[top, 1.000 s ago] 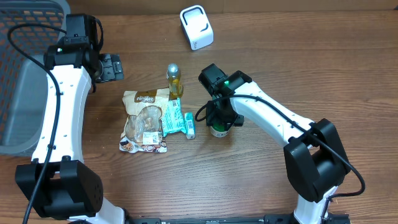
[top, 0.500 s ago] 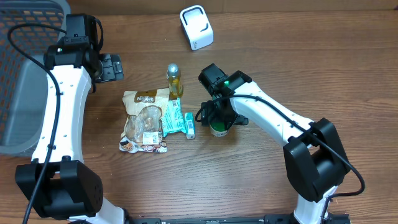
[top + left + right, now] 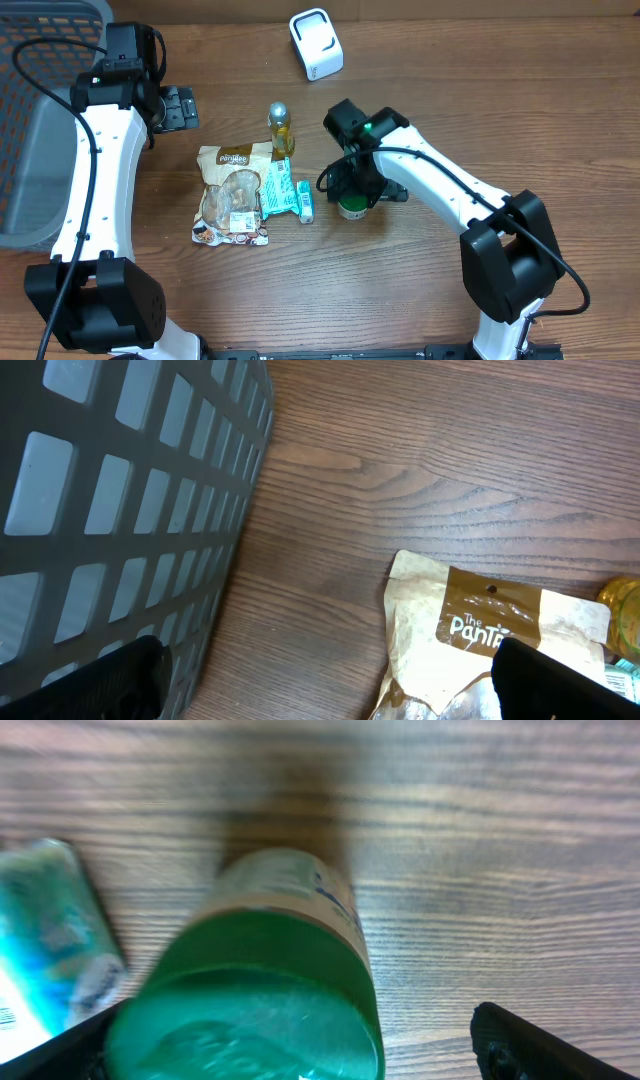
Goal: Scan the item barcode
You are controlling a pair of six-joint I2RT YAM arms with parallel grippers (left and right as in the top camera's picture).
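Right fingers point(image 3: 530, 1040) stand wide apart, straddling the green-lidded jar point(image 3: 260, 990).

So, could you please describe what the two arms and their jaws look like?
Both the left arm and the right arm have smooth white link shells joined by chunky black joint housings. A thin black cable runs loosely along each. Their jaws are black and blocky. A small green light glows on the right arm's wrist housing.
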